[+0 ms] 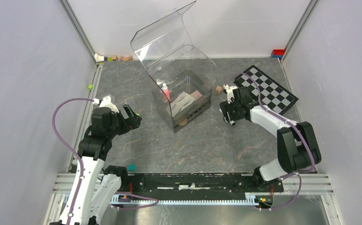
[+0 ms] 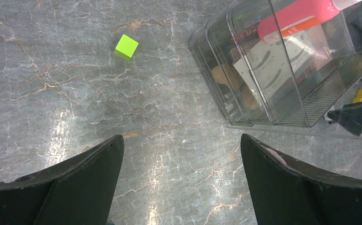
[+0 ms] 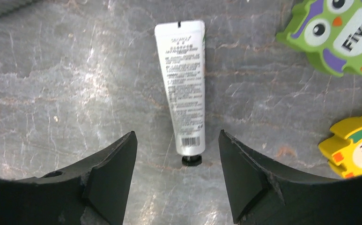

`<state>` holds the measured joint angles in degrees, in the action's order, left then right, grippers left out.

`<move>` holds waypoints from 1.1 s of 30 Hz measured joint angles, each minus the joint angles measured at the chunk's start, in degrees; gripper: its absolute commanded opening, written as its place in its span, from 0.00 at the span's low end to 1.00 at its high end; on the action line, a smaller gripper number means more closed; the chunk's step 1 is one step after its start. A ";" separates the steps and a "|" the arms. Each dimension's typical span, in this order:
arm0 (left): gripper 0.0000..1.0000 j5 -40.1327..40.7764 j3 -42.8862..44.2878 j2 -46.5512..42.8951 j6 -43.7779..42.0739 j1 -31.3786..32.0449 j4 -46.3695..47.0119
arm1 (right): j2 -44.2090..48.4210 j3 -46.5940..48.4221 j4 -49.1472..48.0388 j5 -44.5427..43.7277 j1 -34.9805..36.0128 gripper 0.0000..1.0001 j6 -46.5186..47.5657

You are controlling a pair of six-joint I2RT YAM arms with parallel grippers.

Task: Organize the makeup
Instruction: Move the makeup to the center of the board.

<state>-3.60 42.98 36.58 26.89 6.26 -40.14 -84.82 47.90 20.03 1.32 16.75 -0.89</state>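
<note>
Because the white tube (image 3: 181,89) lies flat on the table (image 3: 52,93), the right end effector (image 3: 176,137) hangs over it open, jaws straddling its capped end, not gripping. A green owl tile (image 3: 338,33) and a yellow tile (image 3: 357,150) lie close by, which may crowd one jaw. The left end effector (image 2: 181,137) is wide open and empty, beside the clear organizer (image 2: 206,51) holding a pink tube (image 2: 300,14).

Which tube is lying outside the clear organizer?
The white tube with the black cap, lying flat on the table just ahead of the right gripper. The pink tube sits inside the organizer.
</note>
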 measured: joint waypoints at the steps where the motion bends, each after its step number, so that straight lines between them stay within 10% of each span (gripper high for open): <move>1: 1.00 0.00 0.00 0.00 0.00 0.00 -0.02 | -1.27 1.11 -0.24 0.70 -0.48 0.69 0.48; 18: 1.00 0.04 -0.15 0.02 0.00 0.00 0.00 | -6.82 0.61 -2.95 6.56 -4.11 0.35 3.15; 33: 1.00 0.02 -0.20 0.07 0.00 0.00 -0.02 | 19.17 -21.94 -6.12 5.81 10.05 0.26 -7.96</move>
<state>-3.57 42.78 36.64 26.89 6.26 -40.16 -65.65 25.96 13.91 7.14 26.81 -8.84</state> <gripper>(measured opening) 0.996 0.293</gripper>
